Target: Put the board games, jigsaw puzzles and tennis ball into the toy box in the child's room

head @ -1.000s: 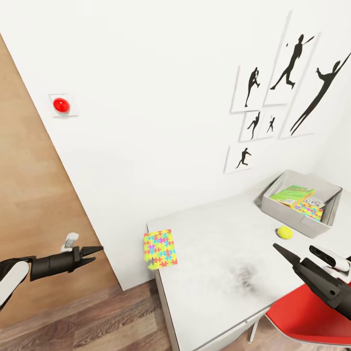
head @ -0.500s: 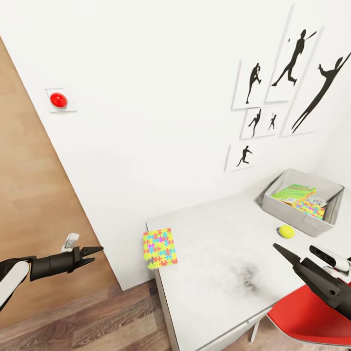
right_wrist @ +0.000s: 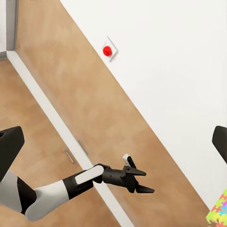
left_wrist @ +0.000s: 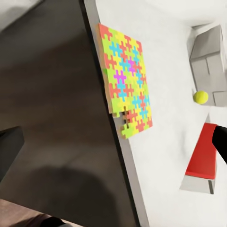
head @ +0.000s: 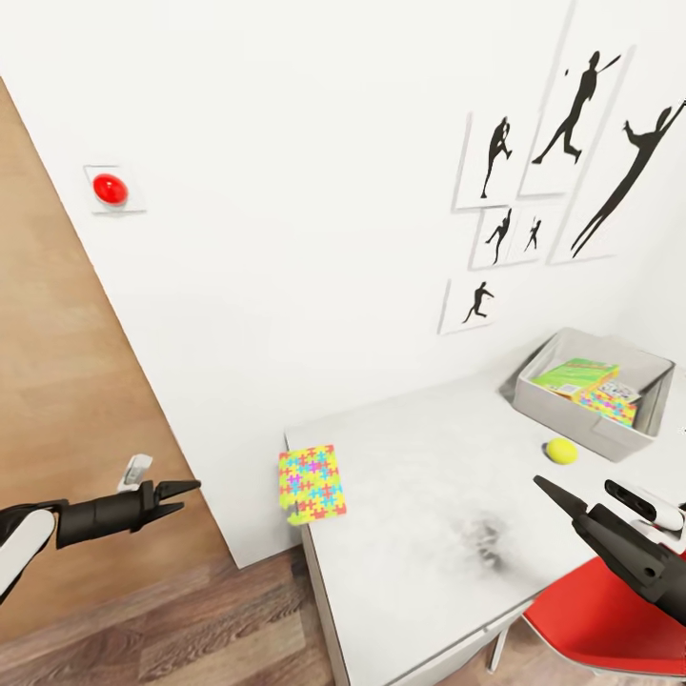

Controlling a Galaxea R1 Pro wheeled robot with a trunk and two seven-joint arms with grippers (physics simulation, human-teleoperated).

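Observation:
A multicoloured jigsaw puzzle [head: 311,484] [left_wrist: 125,85] lies flat at the white table's [head: 429,476] left end, one corner hanging over the edge. The yellow tennis ball [head: 560,452] [left_wrist: 201,97] rests on the table just in front of the grey toy box [head: 593,429]. Inside the box are a green board game [head: 575,374] and another colourful puzzle [head: 607,405]. My left gripper [head: 186,493] [right_wrist: 144,182] hangs open over the floor, left of the table and apart from the puzzle. My right gripper [head: 581,495] is open above the table's near right corner.
A red chair [head: 600,619] is tucked under the table's near right side, below my right arm. The white wall carries a red button [head: 110,188] and black silhouette pictures [head: 572,143]. A wooden door panel [head: 57,362] stands to the left, with wood floor below.
The whole picture has shifted slightly, so the camera moved. Both arms hold the same pose and the toys lie where they were.

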